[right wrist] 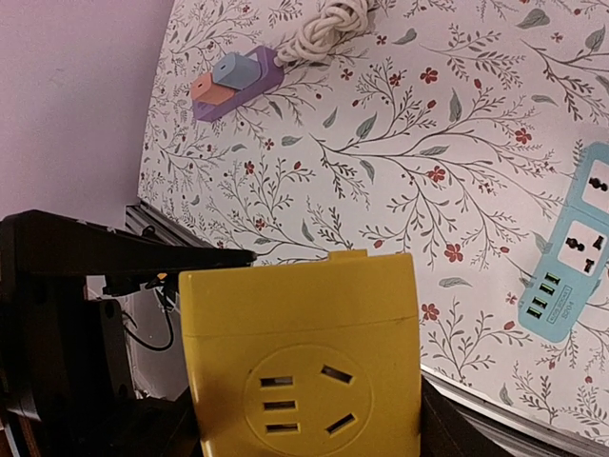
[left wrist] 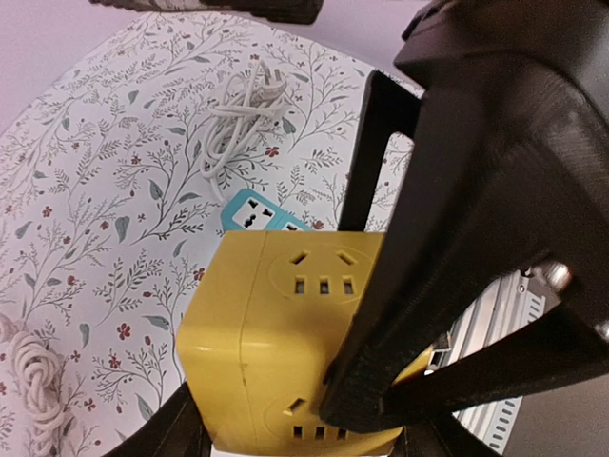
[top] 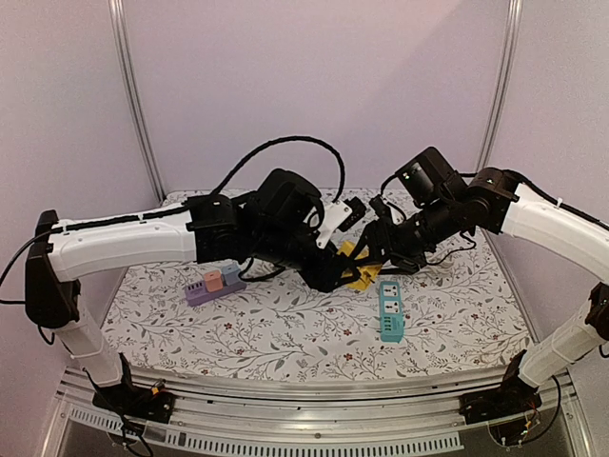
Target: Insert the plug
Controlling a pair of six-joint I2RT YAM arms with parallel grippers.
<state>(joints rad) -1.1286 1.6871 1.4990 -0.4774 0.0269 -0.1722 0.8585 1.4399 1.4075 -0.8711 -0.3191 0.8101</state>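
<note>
Inward, left arm [top: 124, 238] bent, clamping yellow cube [left wrist: 276, 314]

three socket blocks [top: 390, 310], two cords [left wrist: 243, 119]

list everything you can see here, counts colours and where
yellow socket cube: 1, yellow, lifted above mid-table between the two arms
teal power strip: 1, teal, flat on the table below and right of the cube
purple power strip: 1, purple, on the table's left side
adapters: 2, one orange and one blue, sitting on the purple power strip
white cord bundles: 2, white, one beyond the teal strip in the left wrist view, one at the purple strip's end
tablecloth: 1, white with a floral print, covering the table
left end effector: 1, black, closed on the cube
right end effector: 1, black, at the cube, grip unclear
</note>
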